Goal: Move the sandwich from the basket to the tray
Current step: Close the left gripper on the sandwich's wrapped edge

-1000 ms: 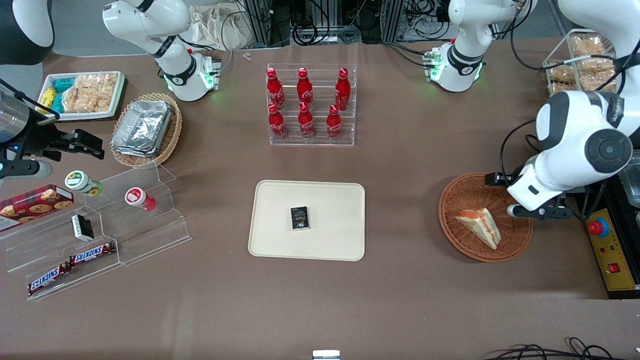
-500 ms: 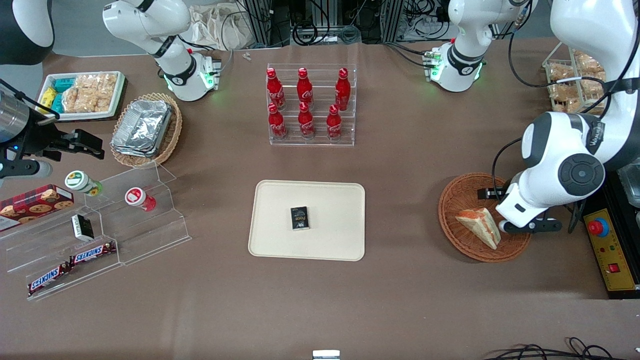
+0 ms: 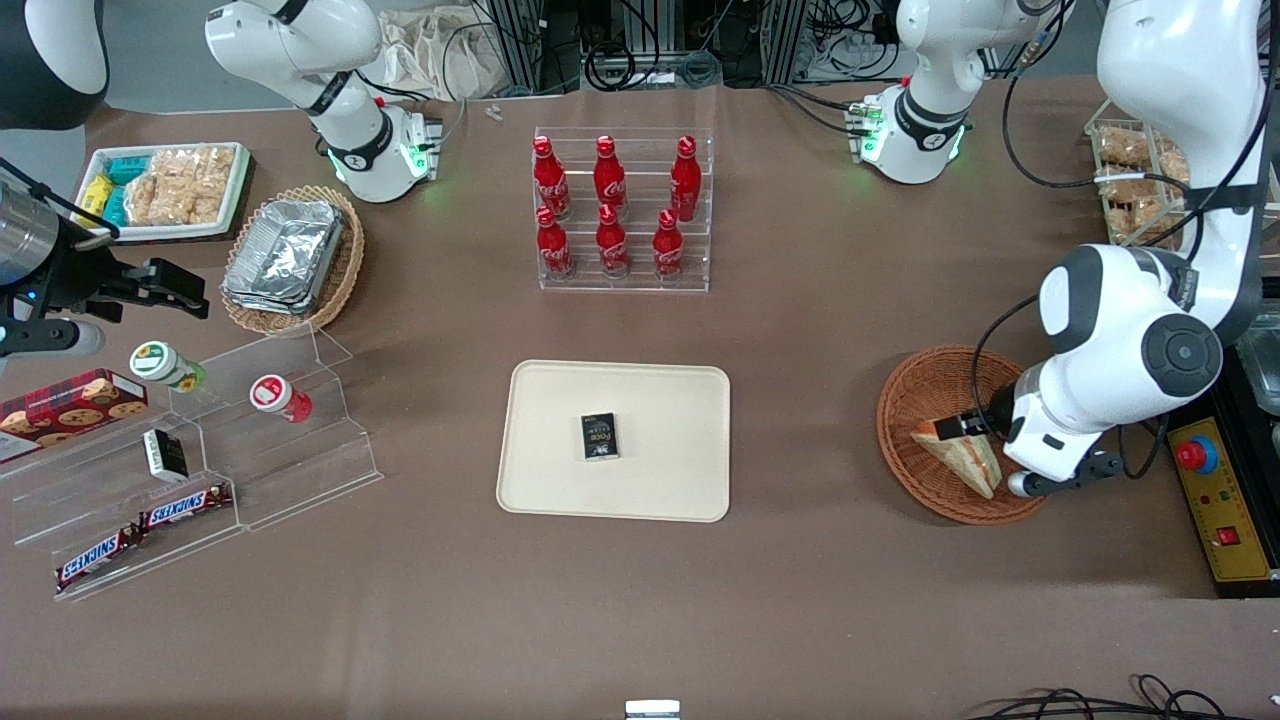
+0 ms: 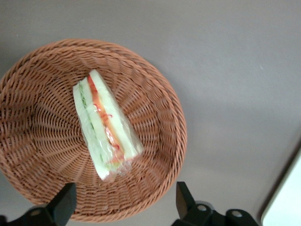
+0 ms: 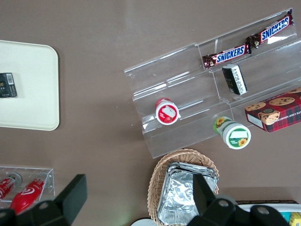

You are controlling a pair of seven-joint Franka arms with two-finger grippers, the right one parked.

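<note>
table (image 3: 820, 330): brown cloth | cables (image 3: 640, 50): along table's farther edge

The gripper (image 4: 124, 207) hangs over the basket (image 3: 912, 470), jaws spread wide above the sandwich (image 4: 106, 125), with only the low wicker rim around it. Bare table (image 3: 800, 420) lies between basket and tray (image 3: 660, 480), where a small dark packet (image 3: 600, 436) sits mid-tray with cream surface all round.

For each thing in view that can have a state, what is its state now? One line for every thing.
sandwich: wrapped, lying in the basket, not gripped.
basket: holds only the sandwich.
tray: carries one small dark box, no sandwich.
gripper: open, above the basket, fingers apart at either side of the sandwich's end.
cola bottles: upright, capped, in the clear rack.
foil containers: stacked in the tan basket.
</note>
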